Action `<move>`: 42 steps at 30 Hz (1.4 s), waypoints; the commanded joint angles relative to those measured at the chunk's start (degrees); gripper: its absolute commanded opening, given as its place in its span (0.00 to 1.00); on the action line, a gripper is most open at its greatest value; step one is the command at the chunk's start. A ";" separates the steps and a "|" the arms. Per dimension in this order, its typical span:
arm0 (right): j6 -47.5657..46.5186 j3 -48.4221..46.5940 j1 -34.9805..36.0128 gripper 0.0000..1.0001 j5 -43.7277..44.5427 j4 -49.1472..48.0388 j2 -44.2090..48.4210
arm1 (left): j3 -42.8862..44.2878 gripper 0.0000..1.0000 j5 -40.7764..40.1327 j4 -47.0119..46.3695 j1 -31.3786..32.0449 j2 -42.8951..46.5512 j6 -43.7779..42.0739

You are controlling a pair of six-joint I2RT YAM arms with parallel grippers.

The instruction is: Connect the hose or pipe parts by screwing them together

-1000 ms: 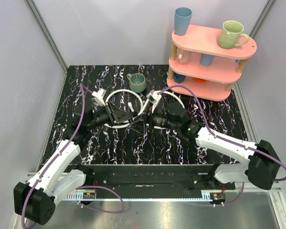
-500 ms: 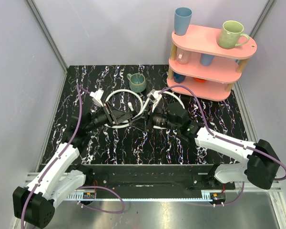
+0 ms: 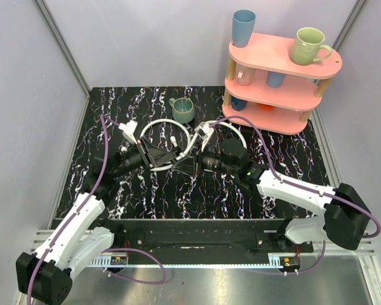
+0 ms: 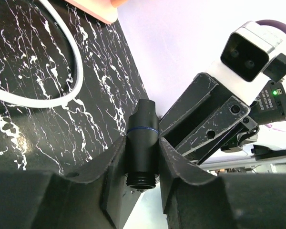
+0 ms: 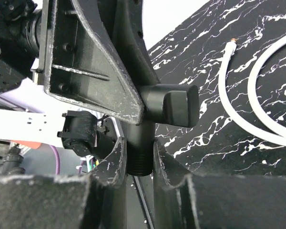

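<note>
Both grippers meet above the middle of the black marble table [image 3: 146, 190]. My left gripper [image 4: 142, 143] is shut on a black straight pipe part [image 4: 142, 126] with a blue ring, its threaded end pointing toward the camera. My right gripper [image 5: 139, 145] is shut on the threaded stem of a black elbow-like pipe part [image 5: 174, 105]. In the top view the left gripper [image 3: 170, 157] and the right gripper [image 3: 190, 164] stand tip to tip, hiding the black parts. Whether the two parts are joined cannot be told.
Two thin white hose loops [image 3: 153, 127] [image 3: 233, 129] lie on the table behind the grippers, one also in the left wrist view [image 4: 71, 52]. A green mug [image 3: 183, 110] stands behind them. A pink shelf [image 3: 276, 89] with cups fills the back right corner.
The right gripper's jaws have closed onto the black pipe part. Both arms have edged slightly left; the left gripper has kept its grip.
</note>
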State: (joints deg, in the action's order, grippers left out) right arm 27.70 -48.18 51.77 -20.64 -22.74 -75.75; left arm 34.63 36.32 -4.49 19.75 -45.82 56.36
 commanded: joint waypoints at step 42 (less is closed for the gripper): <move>-37.46 -13.78 0.35 0.00 -25.59 25.91 -1.77 | 6.77 0.56 26.44 23.92 -2.96 -4.54 -20.15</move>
State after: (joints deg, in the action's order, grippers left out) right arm -9.08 -58.92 51.83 -44.01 5.78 -77.36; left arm 40.62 59.77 21.12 16.97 -49.69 36.45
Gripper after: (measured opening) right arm 0.220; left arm 0.596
